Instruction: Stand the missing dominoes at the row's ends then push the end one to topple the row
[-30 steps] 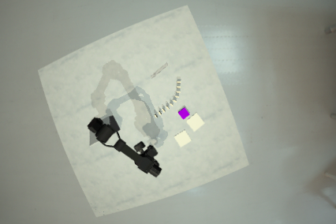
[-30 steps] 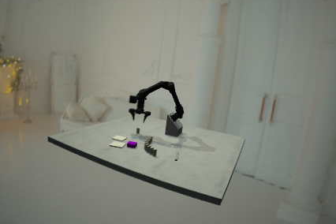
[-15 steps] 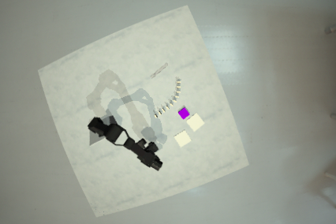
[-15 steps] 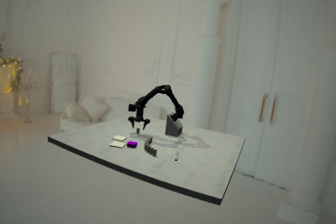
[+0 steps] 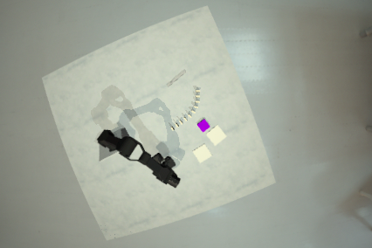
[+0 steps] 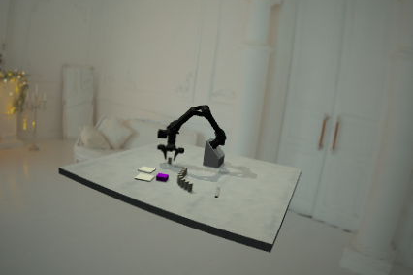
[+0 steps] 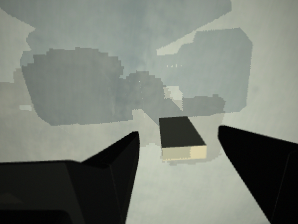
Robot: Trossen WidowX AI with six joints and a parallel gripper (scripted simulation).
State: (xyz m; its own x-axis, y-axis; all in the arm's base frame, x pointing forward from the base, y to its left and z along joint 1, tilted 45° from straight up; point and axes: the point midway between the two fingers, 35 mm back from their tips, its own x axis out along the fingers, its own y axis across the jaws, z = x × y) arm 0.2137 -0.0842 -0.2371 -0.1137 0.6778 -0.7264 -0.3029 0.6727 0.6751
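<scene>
Around one loose domino (image 6: 170,161) (image 7: 182,137), one hand (image 6: 171,158) (image 7: 178,134), partly open, holding nothing.

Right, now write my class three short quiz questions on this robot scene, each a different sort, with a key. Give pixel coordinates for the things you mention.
1. True or false: the purple block (image 5: 203,125) (image 6: 162,177) lies between the curved row of dominoes (image 5: 190,112) (image 6: 184,183) and the pale square tiles (image 5: 216,135) (image 5: 202,153) (image 6: 146,169) (image 6: 144,177).
2. Multiple choice: in the wrist view, the single domino (image 7: 182,132) is (a) gripped by both fingers, (b) between the fingers with gaps either side, (c) outside them.
3. Fill in: the pale square tiles number ____.

Key: 1 true; 2 b; 3 two
</scene>
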